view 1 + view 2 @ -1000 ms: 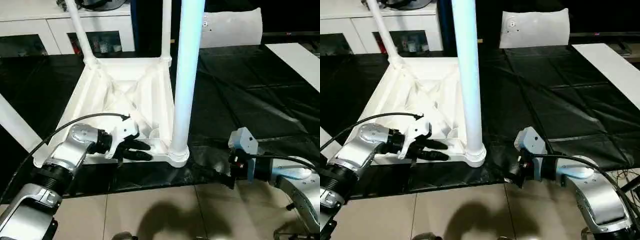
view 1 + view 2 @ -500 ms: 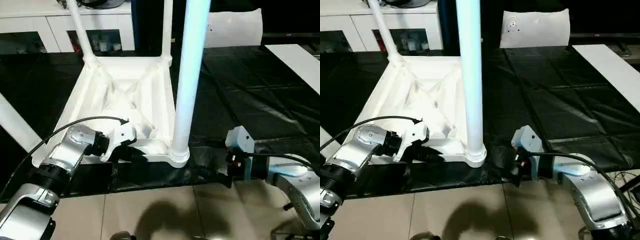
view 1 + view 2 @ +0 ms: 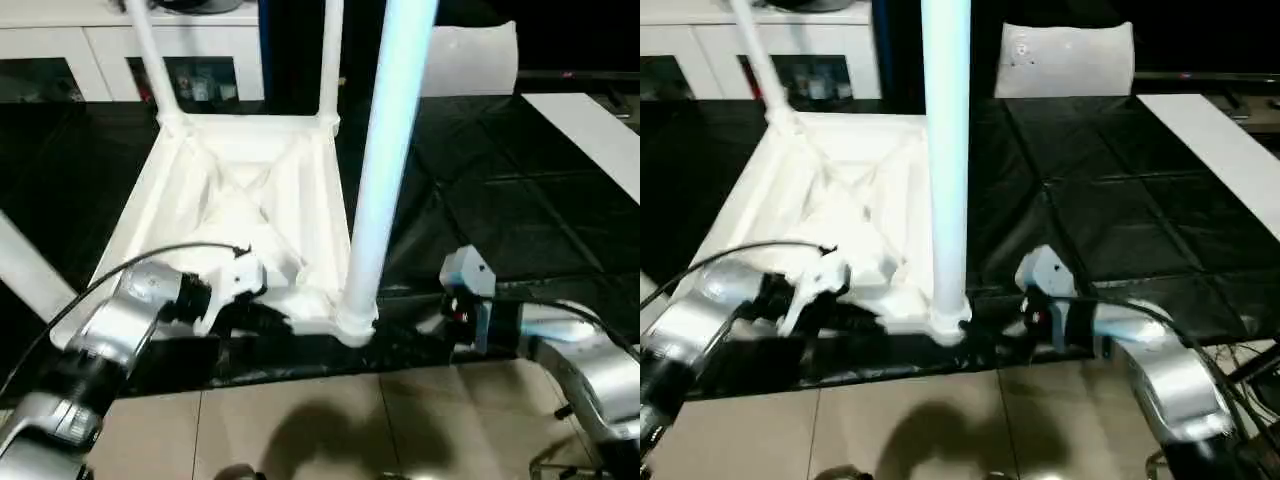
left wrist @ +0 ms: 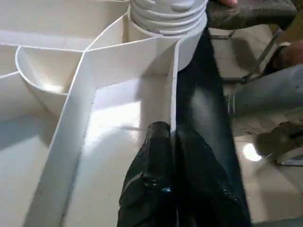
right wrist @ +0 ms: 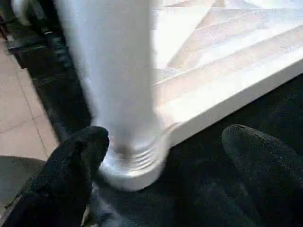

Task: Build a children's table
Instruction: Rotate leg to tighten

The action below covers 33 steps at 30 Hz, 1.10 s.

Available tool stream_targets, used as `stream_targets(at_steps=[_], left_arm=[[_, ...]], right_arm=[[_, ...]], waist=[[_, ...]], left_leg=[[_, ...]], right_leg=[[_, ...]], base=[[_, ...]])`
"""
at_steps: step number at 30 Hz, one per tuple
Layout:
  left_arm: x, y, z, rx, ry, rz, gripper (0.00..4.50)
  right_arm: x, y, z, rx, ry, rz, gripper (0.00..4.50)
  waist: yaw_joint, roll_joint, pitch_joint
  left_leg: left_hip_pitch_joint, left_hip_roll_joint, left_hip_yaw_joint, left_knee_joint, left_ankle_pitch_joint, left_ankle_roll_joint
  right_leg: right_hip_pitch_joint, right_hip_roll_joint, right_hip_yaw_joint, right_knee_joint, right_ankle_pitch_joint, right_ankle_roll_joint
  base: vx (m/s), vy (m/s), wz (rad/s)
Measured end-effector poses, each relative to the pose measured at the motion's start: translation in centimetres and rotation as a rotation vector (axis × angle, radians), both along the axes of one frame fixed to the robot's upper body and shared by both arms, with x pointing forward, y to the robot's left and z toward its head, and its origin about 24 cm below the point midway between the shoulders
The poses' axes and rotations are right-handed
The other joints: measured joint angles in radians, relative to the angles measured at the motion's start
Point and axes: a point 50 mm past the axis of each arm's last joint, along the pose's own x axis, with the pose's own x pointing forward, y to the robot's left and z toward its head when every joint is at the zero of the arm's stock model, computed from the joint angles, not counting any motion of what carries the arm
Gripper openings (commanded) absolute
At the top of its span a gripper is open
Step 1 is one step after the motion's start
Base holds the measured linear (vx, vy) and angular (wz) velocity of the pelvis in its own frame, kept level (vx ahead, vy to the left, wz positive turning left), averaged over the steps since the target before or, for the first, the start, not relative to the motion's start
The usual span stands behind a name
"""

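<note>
Pinching the near rim of the white plastic rectangular tabletop [image 3: 250, 190], my left gripper [image 4: 173, 142] has its two black fingers [image 4: 154, 165] pressed together on the thin side wall, one finger inside the ribbed underside and the other outside over the black table cover [image 3: 520, 200]. This tabletop lies upside down in front of me, with its ribs facing up. Just beyond my left fingertips, at the near corner, a long white tapered tubular leg [image 3: 385, 150] stands upright in the round corner socket [image 4: 168, 19], and its grooved base is visible there. Two more white legs [image 3: 150, 55] rise from the far corners, and another white leg [image 3: 30, 265] passes at the far left side of my left arm. My right gripper [image 5: 161, 156] is on the other side of that near leg, spread wide, with one black finger [image 5: 71, 161] beside the base of the leg and the other finger well apart over the black cover; the leg stands between them, and I cannot tell if any finger touches it. Farther right from my right arm, a flat white board [image 3: 590, 130] lies on the cover. Behind the tabletop I see a white cabinet with glass doors [image 3: 90, 50].
</note>
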Motion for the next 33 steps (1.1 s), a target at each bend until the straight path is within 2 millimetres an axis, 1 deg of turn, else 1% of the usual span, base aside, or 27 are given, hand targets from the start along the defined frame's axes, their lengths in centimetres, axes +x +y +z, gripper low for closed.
stream_targets(at_steps=[2, 4, 5, 7, 8, 11, 12, 13, 14, 15, 16, 17, 19, 21, 25, 26, 30, 32, 33], left_arm=[[-0.4, 0.3, 0.0, 0.002, -0.012, -0.003, 0.1], [-0.7, 0.3, 0.0, 0.001, -0.016, -0.01, 0.1], [-0.7, 0.3, 0.0, 0.002, -0.025, -0.017, 0.0], [-0.7, 0.2, 0.0, 0.007, -0.037, -0.026, 0.0], [-0.7, 0.0, 0.0, 0.012, -0.048, -0.036, 0.0], [-0.7, -0.4, 0.1, 0.021, -0.056, -0.058, 0.0], [-0.7, -0.4, 0.1, 0.022, -0.056, -0.062, 0.0], [-0.7, -0.4, 0.1, 0.023, -0.055, -0.065, 0.0], [-0.6, -0.5, 0.2, 0.027, -0.056, -0.07, 0.0], [-0.5, -0.6, 0.3, 0.033, -0.057, -0.078, 0.0], [-0.5, -0.6, 0.3, 0.038, -0.056, -0.084, 0.0], [-0.5, -0.6, 0.4, 0.043, -0.05, -0.098, 0.0], [-0.4, -0.7, 0.4, 0.046, -0.042, -0.112, 0.0], [-0.4, -0.7, 0.5, 0.048, -0.037, -0.12, 0.0], [-0.3, -0.7, 0.5, 0.05, -0.03, -0.13, 0.0], [-0.3, -0.8, 0.5, 0.05, -0.029, -0.13, 0.0], [-0.2, -0.7, 0.5, 0.052, -0.02, -0.122, 0.0], [-0.2, -0.6, 0.5, 0.05, -0.01, -0.112, 0.0], [-0.2, -0.6, 0.4, 0.047, -0.001, -0.104, 0.0]], right_arm=[[0.3, 0.3, -0.1, 0.024, 0.016, 0.043, 4.5], [0.3, 0.3, -0.4, 0.046, 0.043, 0.065, 4.5], [0.4, 0.5, -0.5, 0.074, 0.063, 0.092, 4.21], [0.6, 1.1, -0.3, 0.111, 0.072, 0.147, 4.14], [0.6, 1.5, 0.0, 0.123, 0.071, 0.192, 4.09], [0.7, 2.1, 0.1, 0.144, 0.096, 0.281, 3.71], [0.7, 2.1, 0.1, 0.145, 0.104, 0.296, 3.67], [0.8, 2.2, 0.0, 0.144, 0.116, 0.314, 3.67], [0.8, 2.2, -0.2, 0.141, 0.13, 0.325, 3.47], [0.8, 2.3, -0.4, 0.139, 0.143, 0.336, 3.47], [0.8, 2.2, -0.6, 0.138, 0.151, 0.34, 3.28], [0.9, 2.1, -0.7, 0.132, 0.167, 0.354, 3.26], [1.3, 2.1, -0.7, 0.124, 0.18, 0.374, 3.17], [1.5, 2.1, -0.7, 0.111, 0.191, 0.397, 2.88], [1.8, 2.1, -0.9, 0.098, 0.199, 0.411, 2.7], [1.9, 2.1, -1.0, 0.094, 0.199, 0.411, 2.43], [2.1, 2.3, -0.9, 0.092, 0.183, 0.425, 2.31], [2.2, 2.3, -1.0, 0.091, 0.184, 0.43, 2.1], [2.2, 2.4, -1.0, 0.089, 0.181, 0.431, 2.1]], waist=[[-0.003, -0.001, 0.0], [-0.003, -0.001, 0.0], [-0.002, -0.001, 0.0], [-0.001, -0.002, 0.0], [0.002, -0.005, 0.0], [0.008, -0.014, -0.002], [0.01, -0.014, -0.002], [0.01, -0.016, -0.001], [0.011, -0.018, -0.001], [0.012, -0.02, 0.0], [0.012, -0.022, -0.001], [0.013, -0.024, -0.001], [0.013, -0.025, -0.001], [0.015, -0.026, -0.001], [0.021, -0.027, -0.002], [0.022, -0.027, -0.002], [0.025, -0.027, -0.002], [0.026, -0.027, -0.002], [0.025, -0.027, -0.002]], left_leg=[[0.0, 0.0, 0.0, 0.0, 0.0, 0.0], [0.0, 0.0, 0.0, 0.0, 0.0, 0.0], [0.0, 0.0, 0.0, 0.001, 0.0, 0.0], [0.001, 0.0, 0.0, 0.001, 0.0, 0.0], [0.001, 0.0, 0.0, 0.001, 0.0, 0.0], [0.0, 0.0, 0.0, 0.001, 0.0, 0.001], [0.0, -0.001, 0.0, 0.001, 0.001, 0.002], [0.0, -0.002, 0.0, 0.001, 0.001, 0.002], [0.0, -0.002, 0.001, 0.001, 0.001, 0.002], [0.0, -0.002, 0.001, 0.001, 0.001, 0.002], [0.0, -0.002, 0.001, 0.001, 0.001, 0.002], [0.0, -0.002, 0.001, 0.001, 0.001, 0.002], [-0.001, -0.002, 0.001, 0.001, 0.001, 0.002], [-0.001, -0.002, 0.001, 0.001, 0.001, 0.002], [-0.001, -0.002, 0.0, 0.001, 0.001, 0.002], [-0.001, -0.002, 0.0, 0.001, 0.001, 0.002], [0.0, -0.001, 0.0, 0.002, 0.001, 0.002], [0.0, -0.001, 0.0, 0.002, 0.001, 0.002], [0.001, -0.001, 0.001, 0.002, 0.001, 0.002]], right_leg=[[0.0, 0.001, 0.0, 0.0, 0.0, 0.0], [0.0, 0.0, 0.0, 0.0, 0.0, 0.0], [0.0, 0.0, 0.0, 0.001, 0.0, 0.0], [0.0, 0.0, 0.0, 0.001, 0.0, 0.0], [0.0, -0.001, 0.0, 0.002, 0.0, 0.0], [0.001, -0.001, -0.001, 0.001, 0.0, 0.0], [0.001, -0.002, -0.001, 0.001, 0.0, 0.0], [0.001, -0.003, -0.001, 0.001, 0.0, 0.0], [0.001, -0.003, -0.001, 0.001, 0.0, 0.0], [0.001, -0.003, -0.001, 0.001, 0.0, 0.0], [0.001, -0.003, -0.002, 0.001, 0.0, 0.0], [0.001, -0.003, -0.002, 0.001, 0.0, 0.0], [0.001, -0.004, -0.002, 0.001, 0.0, -0.001], [0.001, -0.004, -0.002, 0.002, 0.0, -0.001], [0.001, -0.004, -0.003, 0.002, 0.0, -0.001], [0.001, -0.004, -0.003, 0.002, 0.0, -0.001], [0.001, -0.004, -0.003, 0.003, 0.0, -0.001], [0.001, -0.004, -0.003, 0.003, 0.0, -0.001], [0.001, -0.004, -0.003, 0.003, 0.0, -0.001]], base=[[0.0, 0.0, 0.0], [0.0, 0.0, 0.0], [0.0, 0.0, 0.0], [0.0, 0.0, 0.0], [0.0, 0.0, 0.0], [0.0, 0.0, 0.0], [0.0, 0.0, 0.0], [0.0, 0.0, 0.0], [0.0, 0.0, 0.0], [0.0, 0.0, 0.0], [0.0, 0.0, 0.0], [0.0, 0.0, 0.0], [0.0, 0.0, 0.0], [0.0, 0.0, 0.0], [0.0, 0.0, 0.0], [0.0, 0.0, 0.0], [0.0, 0.0, 0.0], [0.0, 0.0, 0.0], [0.0, 0.0, 0.0]])
